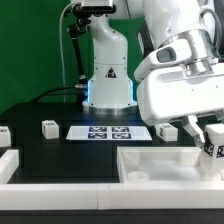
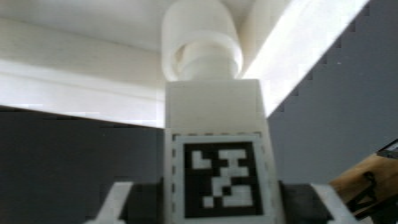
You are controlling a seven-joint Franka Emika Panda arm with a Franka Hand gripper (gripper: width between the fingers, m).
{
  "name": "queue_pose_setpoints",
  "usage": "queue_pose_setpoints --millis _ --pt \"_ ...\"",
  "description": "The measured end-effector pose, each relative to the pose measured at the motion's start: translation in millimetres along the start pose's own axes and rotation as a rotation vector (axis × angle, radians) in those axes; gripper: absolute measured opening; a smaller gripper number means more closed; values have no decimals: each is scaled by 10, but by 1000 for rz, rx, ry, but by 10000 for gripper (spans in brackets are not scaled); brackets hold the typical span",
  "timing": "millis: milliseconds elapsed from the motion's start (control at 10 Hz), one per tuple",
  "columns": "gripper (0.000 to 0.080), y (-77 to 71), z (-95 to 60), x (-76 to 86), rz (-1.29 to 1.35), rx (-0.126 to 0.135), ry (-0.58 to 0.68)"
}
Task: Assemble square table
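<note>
I have the gripper [image 1: 207,140] pinching a leg [image 1: 213,150]. In the wrist view its fingers [image 2: 121,206] press against both sides of the leg [image 2: 219,120], low down beside the tag. The tag faces the camera and the leg's rounded end points away from it.

In the exterior view, the held leg stands at that view's right edge, in the far right corner socket of the top [image 1: 150,168]. The top lies flat on the table [image 1: 60,150] near the front, rim upward, with the held leg standing in it. In the wrist view, broad white surfaces fill the background behind the leg, but I cannot tell which part they are.

A second leg [image 1: 48,127] lies on the table toward the exterior view's left, well apart from the top. A third leg [image 1: 3,133] is cut off by that view's left edge. What looks like a fourth leg [image 1: 165,130] sits under the arm's hand, just beside the marker board [image 1: 108,131]. A rail [image 1: 15,166] runs along the front left.
</note>
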State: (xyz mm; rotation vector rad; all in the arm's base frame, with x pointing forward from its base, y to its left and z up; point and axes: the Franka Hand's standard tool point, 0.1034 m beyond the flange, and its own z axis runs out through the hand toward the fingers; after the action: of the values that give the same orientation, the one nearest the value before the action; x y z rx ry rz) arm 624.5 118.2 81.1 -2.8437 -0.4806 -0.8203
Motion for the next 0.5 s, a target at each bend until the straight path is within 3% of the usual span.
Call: queue_pose_setpoints --millis 100,200,300,400,500 --pt "291 0 1 -2 0 0 -1" --pt "382 0 1 -2 0 0 -1" --pt "553 0 1 -2 0 0 -1" --pt "553 0 1 -2 0 0 -1" --pt "629 0 1 -2 0 0 -1"
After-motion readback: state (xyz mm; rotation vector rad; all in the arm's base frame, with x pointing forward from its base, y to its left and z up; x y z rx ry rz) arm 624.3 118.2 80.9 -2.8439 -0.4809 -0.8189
